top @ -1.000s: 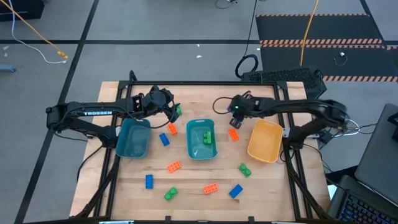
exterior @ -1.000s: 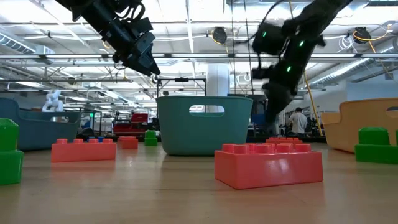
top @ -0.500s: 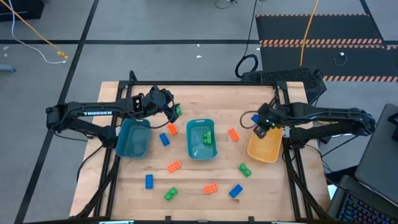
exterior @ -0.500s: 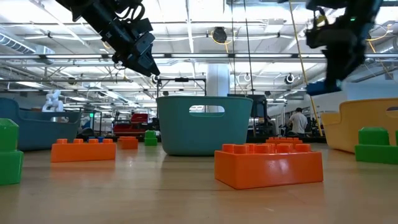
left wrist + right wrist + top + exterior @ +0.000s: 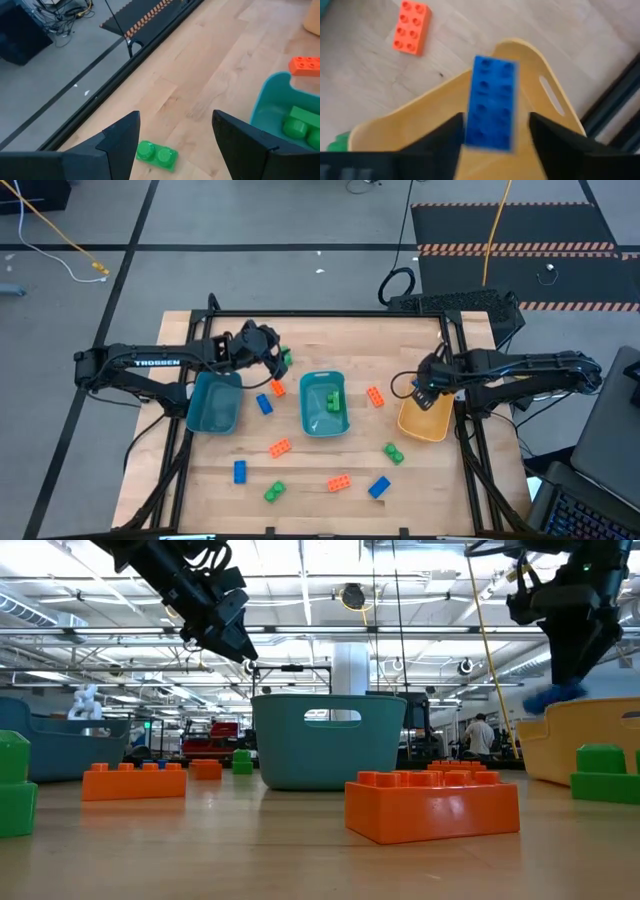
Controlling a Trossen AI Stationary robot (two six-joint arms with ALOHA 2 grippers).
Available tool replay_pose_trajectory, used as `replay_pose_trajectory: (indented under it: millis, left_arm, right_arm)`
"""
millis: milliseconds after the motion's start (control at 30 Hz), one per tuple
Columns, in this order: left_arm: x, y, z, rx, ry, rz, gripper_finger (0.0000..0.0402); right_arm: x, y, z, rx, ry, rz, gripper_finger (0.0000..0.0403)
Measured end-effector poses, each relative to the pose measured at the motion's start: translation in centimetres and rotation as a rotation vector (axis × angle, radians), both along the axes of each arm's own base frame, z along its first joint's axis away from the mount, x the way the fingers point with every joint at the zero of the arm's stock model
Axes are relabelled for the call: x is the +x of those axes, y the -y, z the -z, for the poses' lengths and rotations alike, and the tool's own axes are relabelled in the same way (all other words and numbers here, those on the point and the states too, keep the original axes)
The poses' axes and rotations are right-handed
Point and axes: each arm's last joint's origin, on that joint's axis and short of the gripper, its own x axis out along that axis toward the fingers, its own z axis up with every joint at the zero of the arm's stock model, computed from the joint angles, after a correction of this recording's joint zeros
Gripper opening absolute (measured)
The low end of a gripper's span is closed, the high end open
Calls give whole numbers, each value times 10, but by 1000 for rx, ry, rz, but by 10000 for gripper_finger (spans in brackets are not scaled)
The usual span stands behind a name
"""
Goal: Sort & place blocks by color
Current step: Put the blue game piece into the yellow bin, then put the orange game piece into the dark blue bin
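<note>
My right gripper (image 5: pixel 418 392) hangs open over the yellow-tan bowl (image 5: pixel 430 412), pointing steeply down. A blue block (image 5: pixel 492 102) shows blurred between and below its fingers, with a gap to one finger. In the low view this block (image 5: pixel 553 697) is under the fingertips, by the bowl's rim (image 5: pixel 590 710). My left gripper (image 5: pixel 276 358) stands open above a green block (image 5: pixel 156 155) that lies flat on the table near the far edge. The middle teal bin (image 5: pixel 323 420) holds green blocks. Orange, blue and green blocks lie scattered on the table.
A second teal bin (image 5: pixel 215 405) sits under the left arm. Loose blocks lie around the bins: orange (image 5: pixel 375 396), orange (image 5: pixel 277 387), blue (image 5: pixel 264 404), orange (image 5: pixel 280 447), green (image 5: pixel 393 452), blue (image 5: pixel 379 487). Bare wood is along the far edge.
My right gripper has swung from beside the middle bin toward the table's right edge, rising and rolling, with the blue block. It has stopped over the yellow-tan bowl. The block has come away from its fingers and drops toward the bowl.
</note>
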Motion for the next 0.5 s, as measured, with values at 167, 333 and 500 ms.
replay_pose_trajectory:
  millis: [167,333,500]
  left_arm:
    - [-1,5,3,-14,-39,15,251]
    - [-5,11,10,-87,-100,55,250]
    - [-10,17,17,-224,-162,117,250]
  right_arm:
    - [-3,0,2,17,-30,1,342]
    - [-5,-1,14,22,-66,-26,371]
    - [2,3,16,-98,-17,-87,366]
